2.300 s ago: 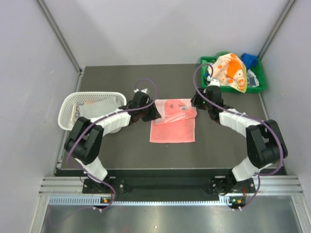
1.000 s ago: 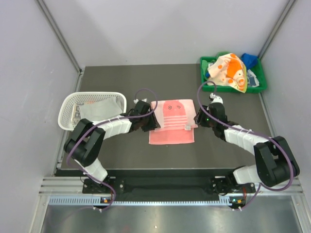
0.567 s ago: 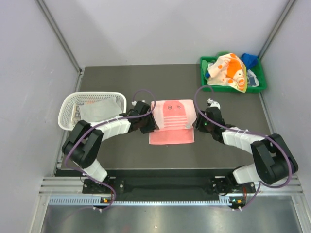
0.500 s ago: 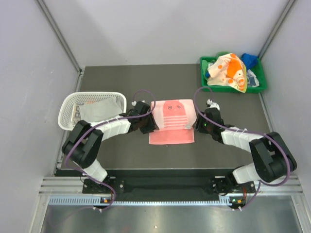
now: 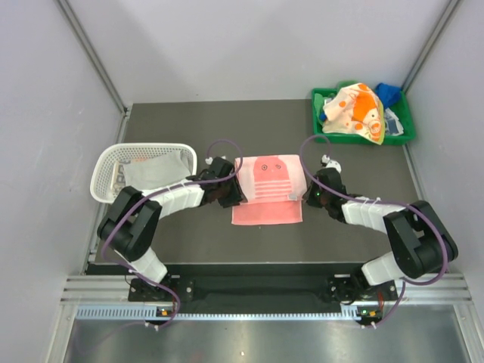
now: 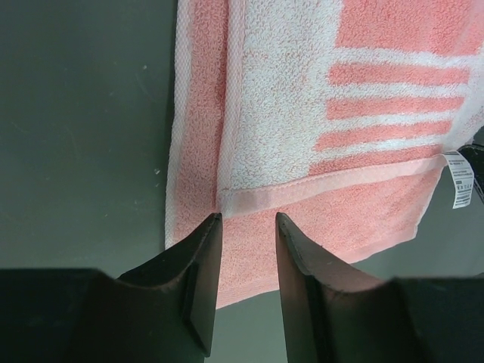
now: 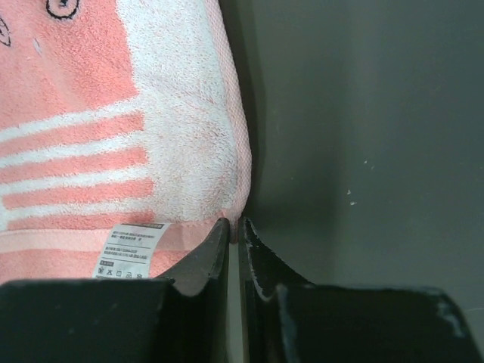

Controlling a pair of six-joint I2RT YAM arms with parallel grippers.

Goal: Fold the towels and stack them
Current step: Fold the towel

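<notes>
— Far left?
— A basket at the left edge of the table, with a grey towel lying inside.

— Next to the right?
— Then the left gripper, just right of the basket and low at the left edge of the pink towel. Spread, fingers apart. In the gap, flat cloth: the left end of the hem of the folded-over layer. Touching the cloth or just above it: cannot tell.

— And the towel itself?
— Flat at mid-table, between the two grippers. Folded once, with the striped rabbit face up on the far part. On the near side, a plain pink strip of the lower layer sticking out past the hem. A white label at the right end of that hem.

— Right side of the towel?
— There the right gripper, low against the right edge. Pressed almost together, pinching that edge right at the hem, just right of the label.

— Far right?
— A green tray in the far right corner, well apart from both grippers. An orange towel heaped on top, and a blue towel behind, at the far edge.
</notes>
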